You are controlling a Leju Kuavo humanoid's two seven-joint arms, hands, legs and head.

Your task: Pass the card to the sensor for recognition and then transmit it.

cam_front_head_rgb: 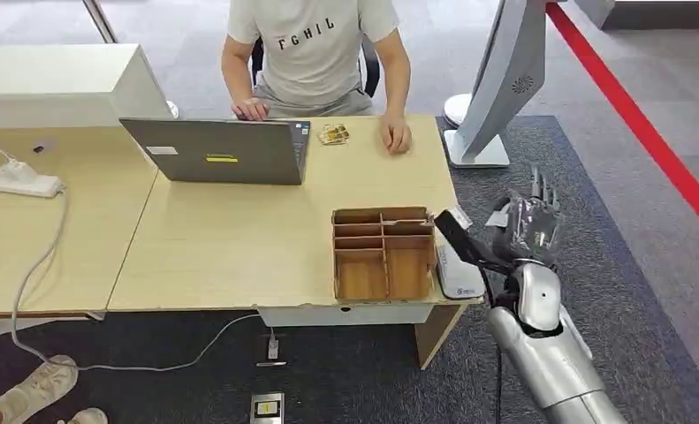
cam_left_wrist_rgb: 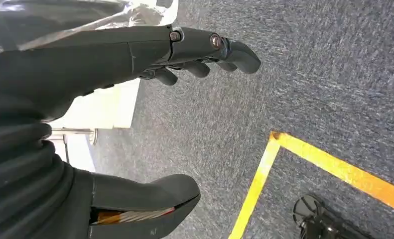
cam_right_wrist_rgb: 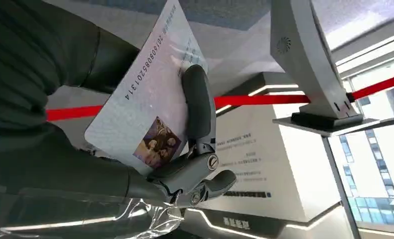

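Right hand [cam_front_head_rgb: 529, 221] is raised off the bench's [cam_front_head_rgb: 239, 238] right edge, over the grey carpet [cam_front_head_rgb: 611, 221], fingers pointing away from the robot. It holds the card [cam_right_wrist_rgb: 150, 107]: in the right wrist view a finger [cam_right_wrist_rgb: 198, 107] presses across the card's face and the thumb lies behind it. In the head view the card is hard to make out within the hand.

Card orientation, right wrist view: printed face toward the camera, a line of digits along one long edge, a small photo near the corner closest to the fingers. The long axis runs on from the palm, and the far short edge stands free of the hand.

Reader [cam_front_head_rgb: 458, 265]: white body, on the bench's front right corner, just beside the wooden organiser [cam_front_head_rgb: 383, 253]. The hand is to the right of it and apart from it.

Room: open carpet to the right of the bench as far as the red floor line [cam_front_head_rgb: 637, 115]. A white kiosk [cam_front_head_rgb: 496, 79] stands off the bench's far right corner, beyond the hand. A person [cam_front_head_rgb: 315, 53] sits at the far edge behind a laptop [cam_front_head_rgb: 217, 152], with one hand [cam_front_head_rgb: 396, 137] flat near the far right corner.

Left hand [cam_left_wrist_rgb: 135, 124]: empty, fingers loosely apart, over carpet with a yellow line [cam_left_wrist_rgb: 304, 164].
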